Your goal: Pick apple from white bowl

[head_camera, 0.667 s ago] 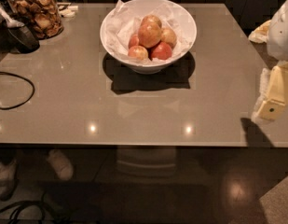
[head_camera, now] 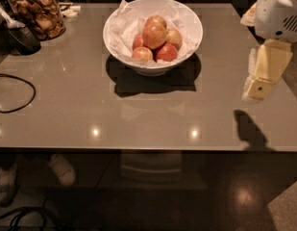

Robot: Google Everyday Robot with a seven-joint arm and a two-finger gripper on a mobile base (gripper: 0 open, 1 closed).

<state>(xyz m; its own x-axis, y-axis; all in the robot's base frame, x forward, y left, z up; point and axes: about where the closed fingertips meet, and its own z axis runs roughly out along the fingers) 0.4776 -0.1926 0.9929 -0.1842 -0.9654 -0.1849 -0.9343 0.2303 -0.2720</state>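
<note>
Large round golden-orange apple (head_camera: pixel 154 35), red blush on one side, sits topmost on the smaller apples (head_camera: pixel 166 52), roughly centre of the bowl. Wide glossy white bowl (head_camera: pixel 153 69), lined with crumpled white paper, stands upright. Gripper (head_camera: pixel 256 86) hangs at the right, well apart from the bowl.

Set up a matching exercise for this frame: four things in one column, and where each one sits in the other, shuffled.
Things:
1. apple
2. jar
3. gripper
4. cable

Places:
A. in the air at the right edge of the table, apart from everything else
B. far left corner of the table
C. top of the pile in the bowl
D. looped on the table's left side, nearer the camera

Pairs: 1-C, 2-B, 3-A, 4-D
</note>
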